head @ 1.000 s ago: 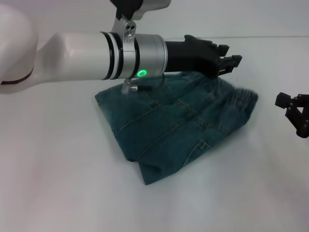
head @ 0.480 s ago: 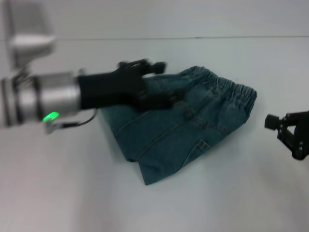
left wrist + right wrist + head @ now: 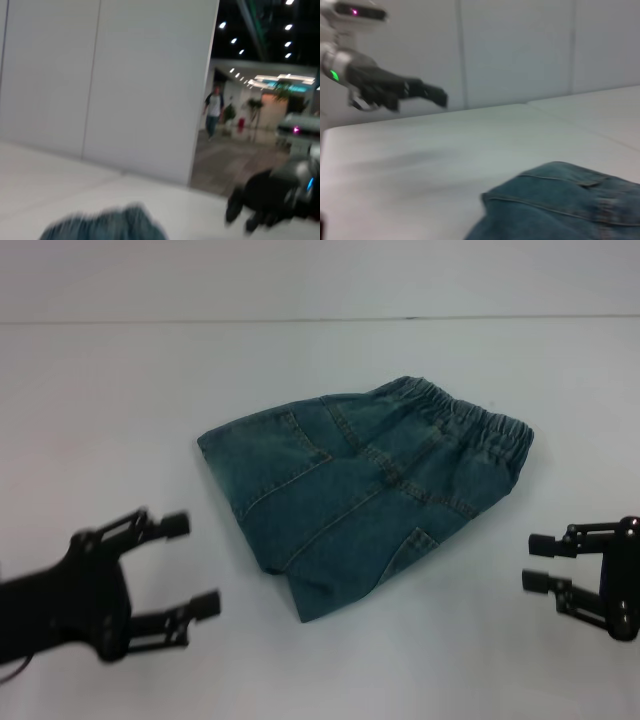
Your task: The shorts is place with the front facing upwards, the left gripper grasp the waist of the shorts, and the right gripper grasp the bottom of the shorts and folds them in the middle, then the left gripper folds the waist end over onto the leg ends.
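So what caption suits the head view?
Folded shorts lie on the table, both open claws, left and right, clear.

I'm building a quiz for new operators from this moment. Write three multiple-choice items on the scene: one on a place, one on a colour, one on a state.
1. Where do the shorts lie?
A. On the table between the two grippers
B. Under the left gripper
C. Hanging from the right gripper

2. What colour are the shorts?
A. Red
B. Faded blue denim
C. White

3. What state is the left gripper in?
A. Shut on the waist
B. Open and holding nothing
C. Shut on a leg hem

Answers:
1. A: in the head view the folded shorts rest on the table, with the left gripper on one side and the right gripper on the other, both apart from the cloth.
2. B: the cloth is blue denim with paler patches.
3. B: its fingers are spread and nothing is between them.
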